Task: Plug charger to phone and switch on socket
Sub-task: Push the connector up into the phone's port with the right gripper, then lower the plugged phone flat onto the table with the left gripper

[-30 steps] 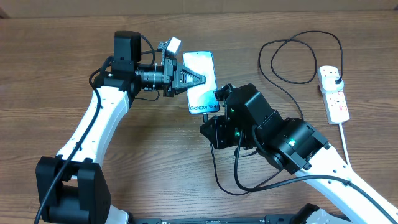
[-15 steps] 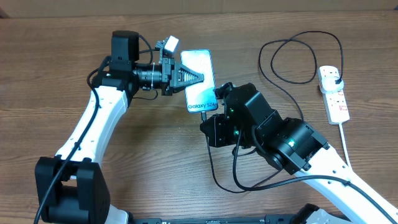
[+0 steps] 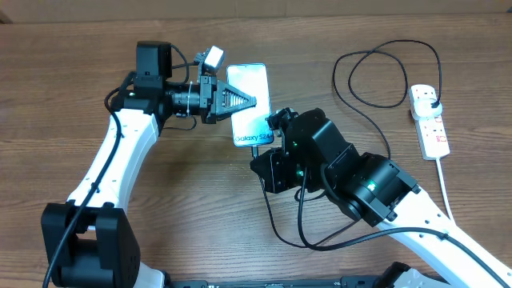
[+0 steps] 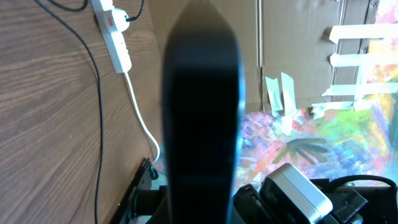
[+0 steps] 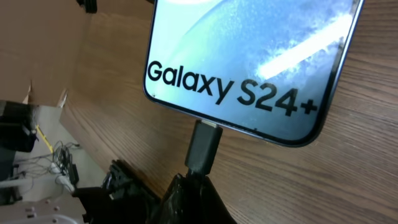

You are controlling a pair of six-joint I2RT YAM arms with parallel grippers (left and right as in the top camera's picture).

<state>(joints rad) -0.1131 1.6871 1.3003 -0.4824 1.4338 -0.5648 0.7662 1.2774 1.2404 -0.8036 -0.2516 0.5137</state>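
Phone [image 3: 253, 86], screen up, clamped at its left edge by left pincer [image 3: 242, 102]; right pincer [image 5: 189, 198] closed on charger [image 5: 204, 148], its connector touching phone's near edge; socket [image 3: 429, 122] lies well right

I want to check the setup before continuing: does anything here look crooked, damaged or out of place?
Nothing stands out. The charger connector meets the phone's bottom edge squarely, held by the right gripper; the left gripper holds the phone's side. The cable lies in loose loops, unknotted.
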